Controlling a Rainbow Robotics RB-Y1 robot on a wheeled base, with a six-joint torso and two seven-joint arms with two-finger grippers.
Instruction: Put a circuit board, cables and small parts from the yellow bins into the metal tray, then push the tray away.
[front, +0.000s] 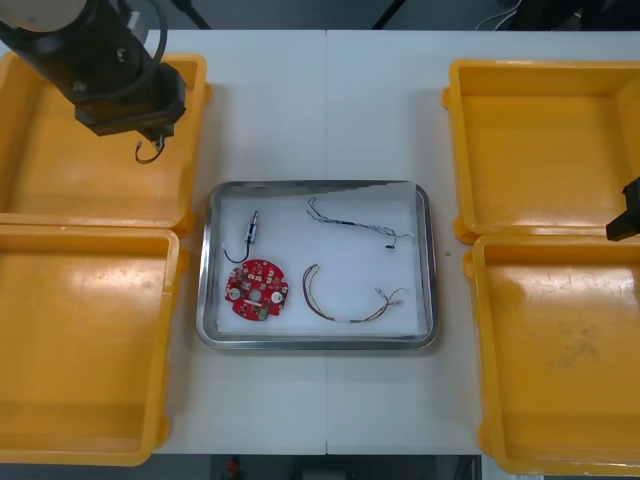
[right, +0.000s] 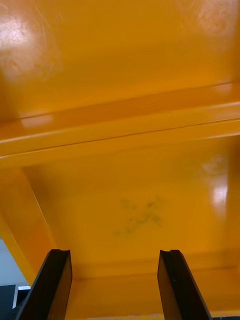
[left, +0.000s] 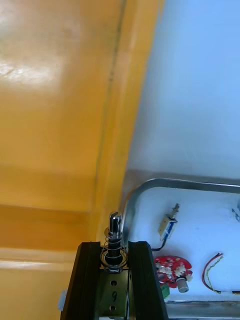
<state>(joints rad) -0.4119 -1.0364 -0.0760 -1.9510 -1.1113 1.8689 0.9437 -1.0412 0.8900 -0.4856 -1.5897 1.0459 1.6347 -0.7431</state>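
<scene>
My left gripper (front: 143, 128) hangs over the far left yellow bin (front: 60, 160), near its inner wall. In the left wrist view my left gripper (left: 114, 246) is shut on a small metal part (left: 113, 235) with a spring; a thin black wire (front: 150, 152) dangles from it. The metal tray (front: 318, 185) at the table's middle holds a round red circuit board (front: 256, 290), a small metal part on a black lead (front: 251, 232), a twisted blue and white cable (front: 350, 222) and a red and yellow cable (front: 345, 302). My right gripper (right: 114, 252) is open over a bare bin floor.
The near left bin (front: 80, 340), far right bin (front: 545, 130) and near right bin (front: 560, 350) look bare inside. My right gripper (front: 625, 212) sits at the right edge between the two right bins. White table (front: 325, 110) lies beyond the tray.
</scene>
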